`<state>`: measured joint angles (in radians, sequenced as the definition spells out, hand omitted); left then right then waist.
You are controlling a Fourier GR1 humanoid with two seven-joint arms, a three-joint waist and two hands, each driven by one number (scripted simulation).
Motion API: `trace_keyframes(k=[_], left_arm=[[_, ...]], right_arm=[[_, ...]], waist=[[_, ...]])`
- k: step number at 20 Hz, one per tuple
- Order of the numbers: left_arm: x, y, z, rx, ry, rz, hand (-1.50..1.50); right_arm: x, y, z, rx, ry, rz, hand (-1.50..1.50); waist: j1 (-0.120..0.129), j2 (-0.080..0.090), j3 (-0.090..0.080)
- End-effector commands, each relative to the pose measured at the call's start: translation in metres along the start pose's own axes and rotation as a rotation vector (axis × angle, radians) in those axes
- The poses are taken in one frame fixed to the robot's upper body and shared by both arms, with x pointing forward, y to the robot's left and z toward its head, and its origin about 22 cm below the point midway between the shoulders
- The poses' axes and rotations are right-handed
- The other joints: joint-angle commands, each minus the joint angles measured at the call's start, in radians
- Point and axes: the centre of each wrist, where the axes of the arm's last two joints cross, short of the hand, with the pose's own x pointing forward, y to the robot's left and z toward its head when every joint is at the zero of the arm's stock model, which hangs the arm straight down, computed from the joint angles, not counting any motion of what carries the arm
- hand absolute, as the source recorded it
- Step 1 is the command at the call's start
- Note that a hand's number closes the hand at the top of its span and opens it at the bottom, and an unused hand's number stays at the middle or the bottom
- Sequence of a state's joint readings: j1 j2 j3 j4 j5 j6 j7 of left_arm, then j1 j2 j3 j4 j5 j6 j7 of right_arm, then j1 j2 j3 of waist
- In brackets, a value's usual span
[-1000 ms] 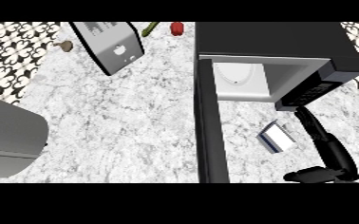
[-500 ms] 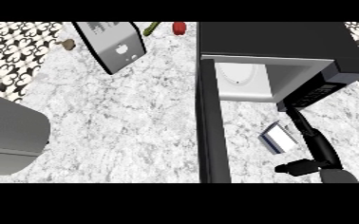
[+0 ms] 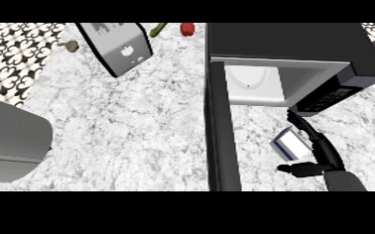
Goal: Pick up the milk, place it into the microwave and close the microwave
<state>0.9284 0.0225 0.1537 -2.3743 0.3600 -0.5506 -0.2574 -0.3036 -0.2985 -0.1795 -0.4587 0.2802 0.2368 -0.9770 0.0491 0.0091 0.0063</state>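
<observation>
The milk carton (image 3: 290, 145), white and blue, lies on the marble counter in front of the open microwave (image 3: 285, 39). The white inside of the microwave (image 3: 253, 82) holds nothing that I can see. Its black door (image 3: 221, 129) stands swung out toward me, left of the milk. My right hand (image 3: 320, 151) is at the carton's right side. Its fingers (image 3: 300, 121) run nearly straight along that side, and the thumb (image 3: 293, 168) sits just below the carton, so the carton is between them. The hand is open. My left hand does not show.
A silver appliance (image 3: 117, 47) stands tilted at the back left. Beside it are a green vegetable (image 3: 157, 29), a red one (image 3: 187, 29) and a small brown item (image 3: 71, 44). A grey bulk (image 3: 18, 144) fills the left edge. The microwave's button panel (image 3: 333, 94) faces me, right of the opening.
My right hand has moved up and left, closing in on the milk; fingers now lie along its right side and the thumb is under it. The carton has stayed put.
</observation>
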Motion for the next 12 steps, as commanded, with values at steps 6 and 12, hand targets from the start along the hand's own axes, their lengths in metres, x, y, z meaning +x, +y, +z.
trace_keyframes(k=[6, 12], left_arm=[[0.013, -0.002, 0.002, -0.033, -0.106, 0.053, -1.50], [0.024, -0.012, 0.004, -0.027, -0.101, 0.061, -1.50]], right_arm=[[-0.004, 0.030, -0.020, 0.107, -0.121, -0.133, 1.50], [-0.005, 0.030, -0.019, 0.110, -0.179, -0.167, 1.50]], waist=[[0.011, 0.002, 0.001], [0.007, 0.003, 0.002]])
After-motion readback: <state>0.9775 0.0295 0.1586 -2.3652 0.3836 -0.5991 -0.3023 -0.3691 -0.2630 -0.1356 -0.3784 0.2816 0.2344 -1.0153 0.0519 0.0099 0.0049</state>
